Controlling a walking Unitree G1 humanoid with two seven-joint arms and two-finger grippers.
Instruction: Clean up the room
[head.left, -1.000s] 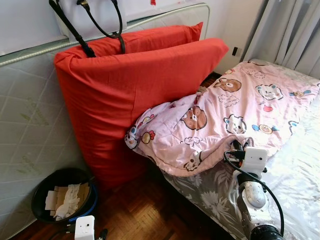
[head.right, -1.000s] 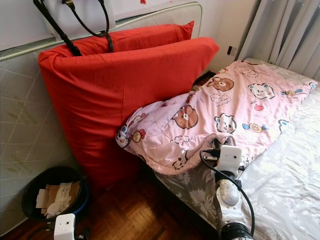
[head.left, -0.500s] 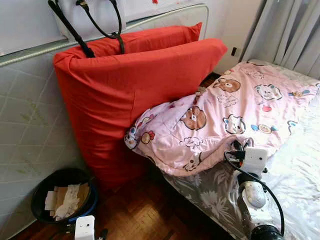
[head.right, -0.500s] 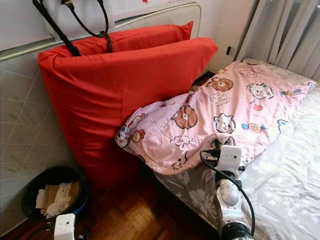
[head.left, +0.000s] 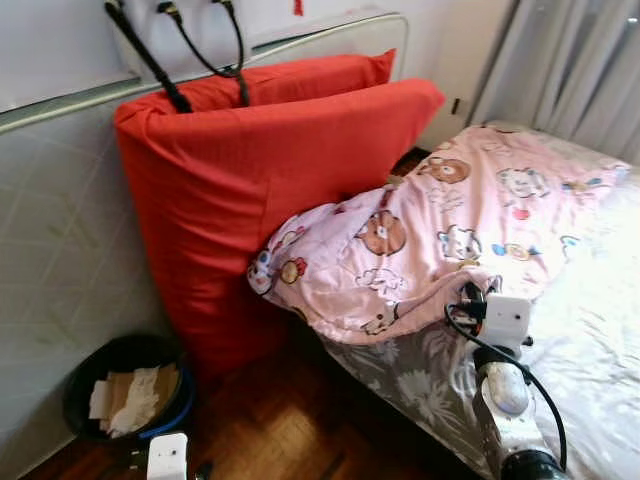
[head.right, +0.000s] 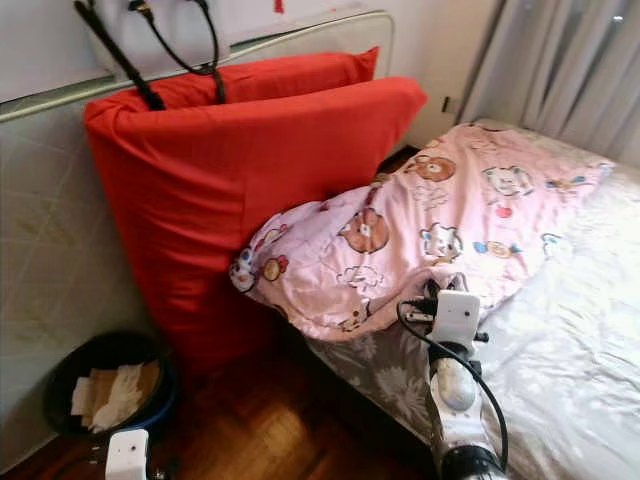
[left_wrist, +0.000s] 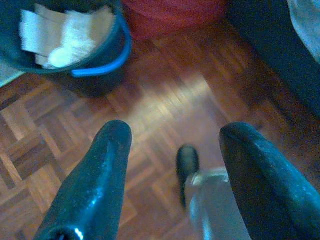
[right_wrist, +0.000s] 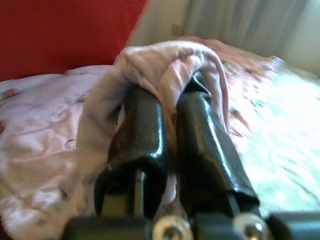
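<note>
Blanket (head.left: 440, 225) lengthwise along bed (head.left: 600, 330), near edge pinched between right gripper (right_wrist: 167, 107) fingers (right_wrist: 142, 130); left gripper (left_wrist: 175, 150) fingers spread above floor (left_wrist: 165, 100).

head pair overlooking bed (head.left: 590, 330), wrist views close

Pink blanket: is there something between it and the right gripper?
No. The right gripper is already shut on a fold of the pink blanket, at its edge on the bed. The cloth wraps over both fingers, with nothing between.
</note>
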